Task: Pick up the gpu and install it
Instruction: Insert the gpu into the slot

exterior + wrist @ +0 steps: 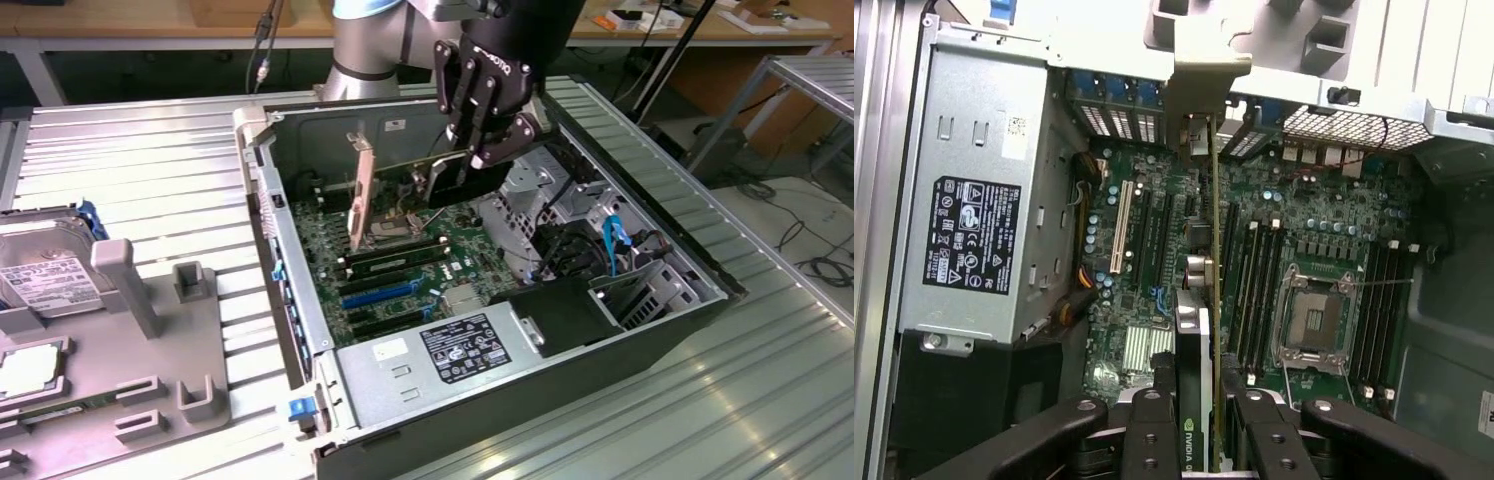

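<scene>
The gpu [398, 186] stands on edge inside the open computer case [287, 300], over the green motherboard [400, 290]. Its metal bracket [359, 195] is short of the case's rear wall. My gripper [463, 170] reaches down into the case and is around the card's far end. In the wrist view the gpu [1201, 310] runs edge-on from between my black fingers [1150, 432] toward the rear slot openings, and its bracket [1206, 85] does not yet meet the case's rear panel. I cannot tell whether its lower edge sits in a slot.
A silver power supply [447, 348] fills the case's near corner. Memory sticks [395, 258] and the CPU socket [1314, 322] lie beside the card. A drive cage with cables [627, 270] is at the exterior view's right. A grey fixture [160, 340] with a hard drive [40, 280] sits at its left.
</scene>
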You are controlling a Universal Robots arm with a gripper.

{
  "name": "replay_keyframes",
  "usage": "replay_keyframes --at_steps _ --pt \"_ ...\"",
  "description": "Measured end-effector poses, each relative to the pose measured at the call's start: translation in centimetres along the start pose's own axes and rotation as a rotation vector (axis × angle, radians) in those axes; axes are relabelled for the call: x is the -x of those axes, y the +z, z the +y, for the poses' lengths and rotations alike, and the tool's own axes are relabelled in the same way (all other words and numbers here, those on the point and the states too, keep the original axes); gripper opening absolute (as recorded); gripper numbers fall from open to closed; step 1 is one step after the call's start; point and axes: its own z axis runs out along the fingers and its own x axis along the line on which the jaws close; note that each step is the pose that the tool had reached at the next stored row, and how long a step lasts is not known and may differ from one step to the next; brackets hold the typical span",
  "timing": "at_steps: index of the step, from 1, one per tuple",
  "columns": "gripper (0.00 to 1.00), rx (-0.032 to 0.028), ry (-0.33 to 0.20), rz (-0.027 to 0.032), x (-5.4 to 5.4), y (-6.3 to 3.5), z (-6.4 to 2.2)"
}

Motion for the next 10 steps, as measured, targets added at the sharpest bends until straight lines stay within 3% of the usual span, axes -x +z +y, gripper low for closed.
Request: replay_keyframes --at_steps 6,10 --pt "0.27 -0.0004 0.005 -0.0002 -0.01 0.31 -0.01" --pt "0.27 -0.0016 0.061 -0.0026 -0.01 0.43 -0.01"
